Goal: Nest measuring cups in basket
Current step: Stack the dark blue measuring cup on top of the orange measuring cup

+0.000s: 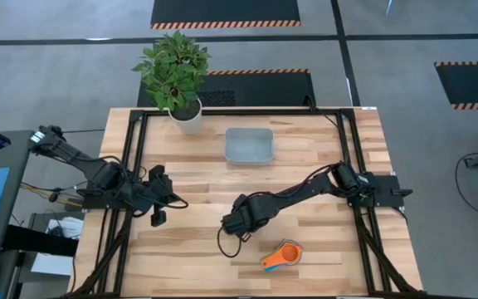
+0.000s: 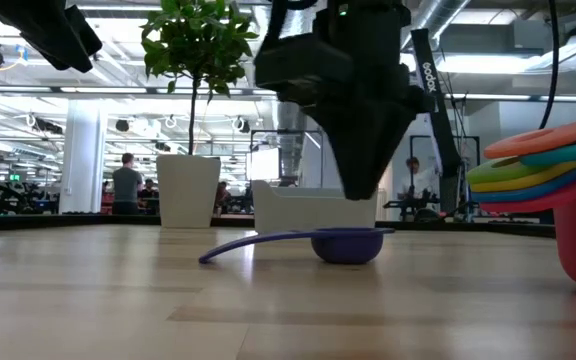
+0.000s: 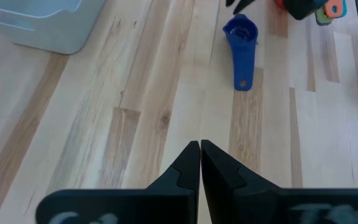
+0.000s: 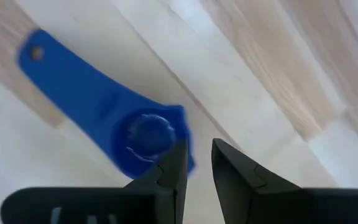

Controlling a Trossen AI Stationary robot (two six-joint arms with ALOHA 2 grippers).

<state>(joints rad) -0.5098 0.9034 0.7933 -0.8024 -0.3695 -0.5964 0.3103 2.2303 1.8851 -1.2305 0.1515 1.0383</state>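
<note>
Right gripper [image 4: 194, 163] jaws sit slightly spread, just above the small dark blue plastic measuring cup [image 3: 241, 41], not pinching it; left gripper [image 3: 200, 163] jaws are pressed together. Light wooden counter [image 1: 305, 178] has loads of bare room. Translucent pale plastic basket [image 1: 249, 145] sits near the far edge. The cup lies mid-counter, its handle along the long axis pointing toward the left arm.

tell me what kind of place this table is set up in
Probably a large open robotics lab or industrial workshop: grey floor with hazard-striped mats, exposed ceiling ducts and strip lights, people at workstations behind the wooden table.
</note>
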